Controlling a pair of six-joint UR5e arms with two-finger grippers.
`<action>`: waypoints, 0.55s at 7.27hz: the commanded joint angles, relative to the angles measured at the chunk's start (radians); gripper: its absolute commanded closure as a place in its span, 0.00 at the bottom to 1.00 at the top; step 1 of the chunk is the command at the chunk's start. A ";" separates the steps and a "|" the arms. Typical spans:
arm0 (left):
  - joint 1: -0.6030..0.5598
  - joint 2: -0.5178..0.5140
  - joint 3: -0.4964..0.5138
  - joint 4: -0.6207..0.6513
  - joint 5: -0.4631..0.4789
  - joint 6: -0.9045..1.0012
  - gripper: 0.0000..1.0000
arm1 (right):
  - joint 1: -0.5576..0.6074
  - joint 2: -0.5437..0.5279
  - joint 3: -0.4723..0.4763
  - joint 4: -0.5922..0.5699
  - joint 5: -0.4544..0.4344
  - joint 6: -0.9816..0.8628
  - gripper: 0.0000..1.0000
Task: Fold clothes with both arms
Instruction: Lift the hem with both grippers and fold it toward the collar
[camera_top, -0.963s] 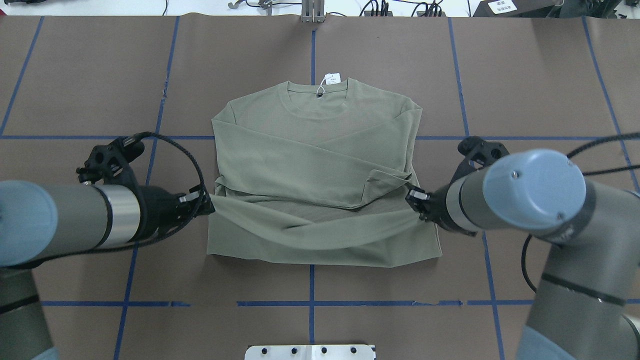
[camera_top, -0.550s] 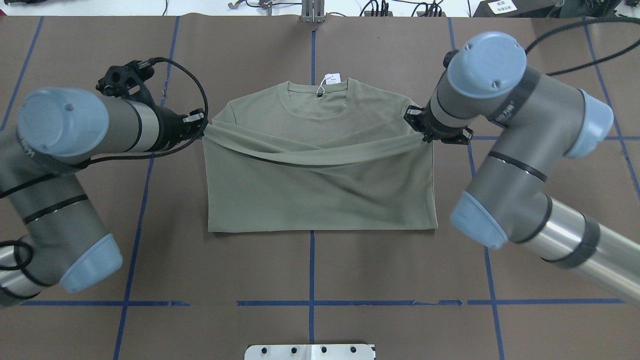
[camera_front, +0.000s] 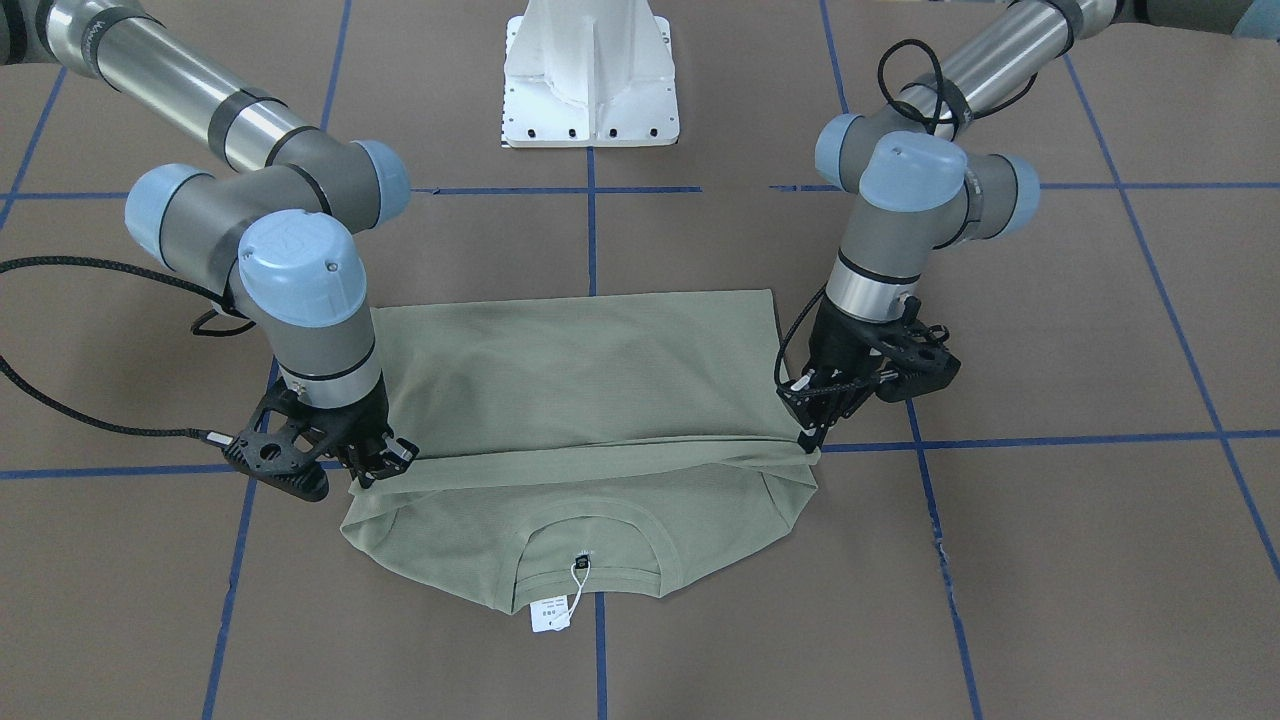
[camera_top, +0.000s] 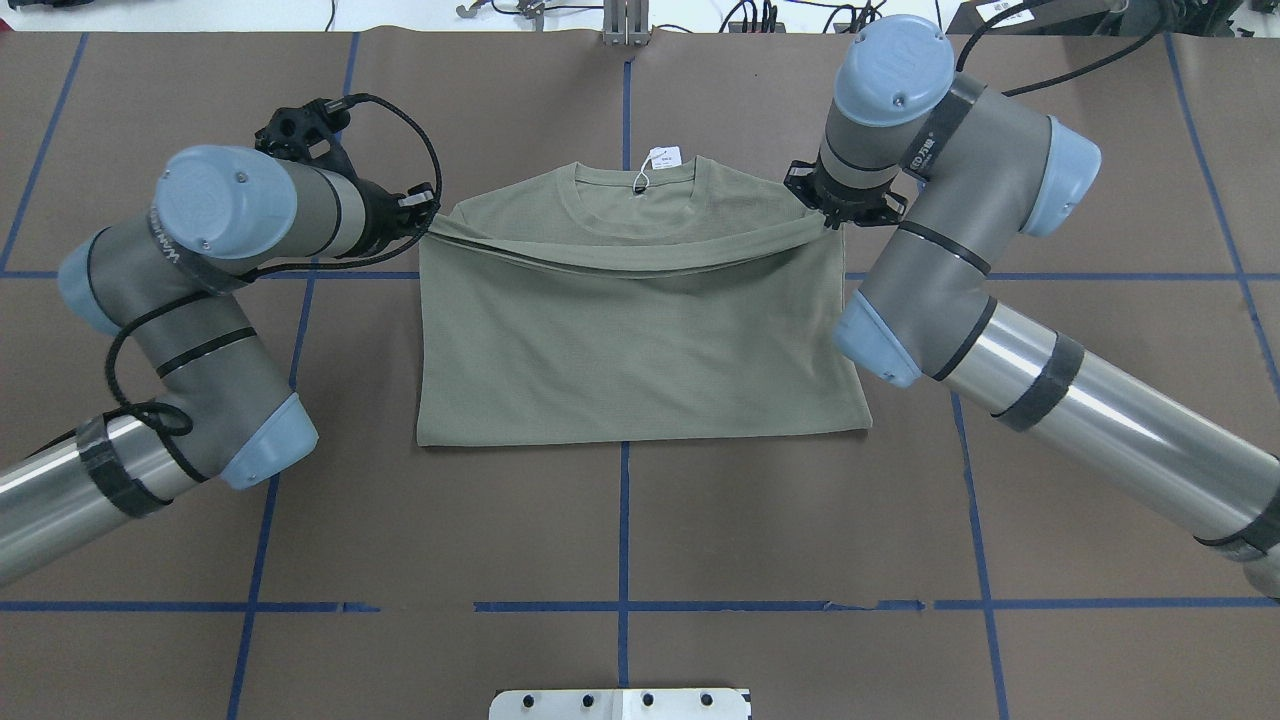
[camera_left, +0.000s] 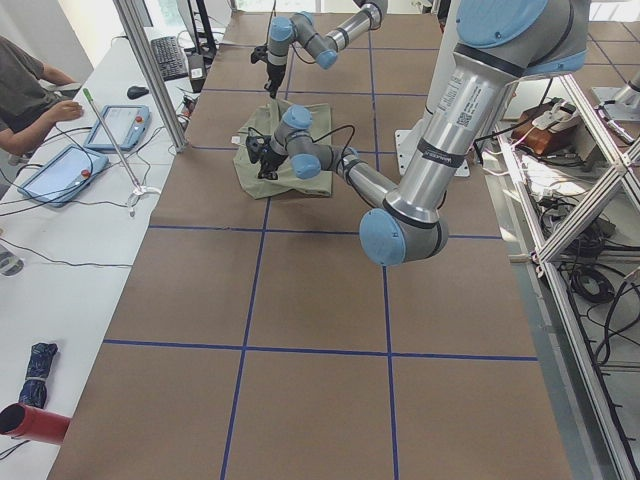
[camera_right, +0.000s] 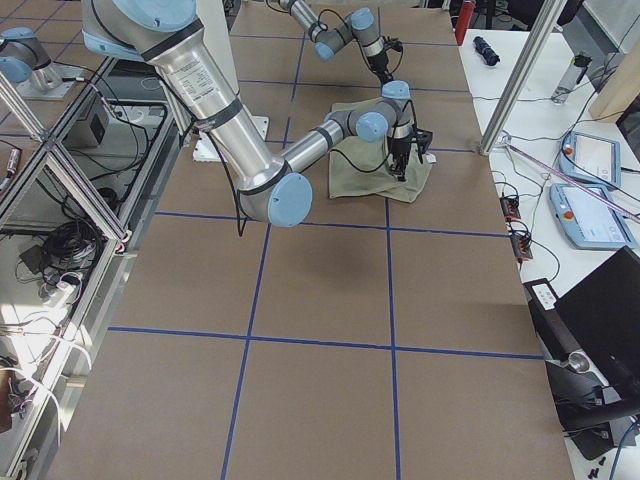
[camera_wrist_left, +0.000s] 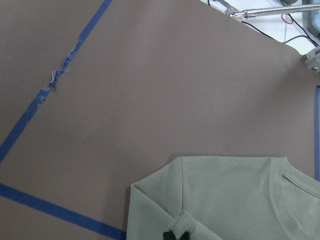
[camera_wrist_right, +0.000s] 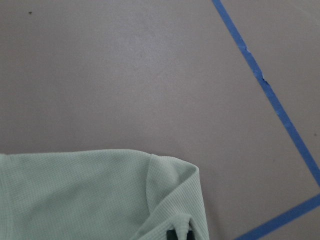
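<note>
Brown paper with blue tape lines covers the table (camera_top: 620, 540), and the olive-green long-sleeved knit shirt (camera_top: 640, 340) lies at its centre. The left gripper (camera_top: 430, 213) and right gripper (camera_front: 375, 470) each pinch a hem corner near the shoulders. The hem sags between them, so an uneven release would likely skew the fold. The front-facing and right wrist views show the right fingers on the cloth; from overhead the wrist largely hides them.

A brown table (camera_top: 740, 520) gridded with blue tape (camera_top: 622, 540) carries the folded olive shirt (camera_top: 640, 340).
</note>
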 joint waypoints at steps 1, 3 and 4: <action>-0.005 -0.026 0.121 -0.099 0.049 0.001 1.00 | 0.016 0.040 -0.130 0.086 0.001 -0.008 1.00; -0.017 -0.026 0.129 -0.107 0.048 0.017 1.00 | 0.033 0.043 -0.175 0.131 -0.001 -0.020 1.00; -0.018 -0.027 0.129 -0.108 0.048 0.032 1.00 | 0.031 0.049 -0.175 0.130 -0.001 -0.020 1.00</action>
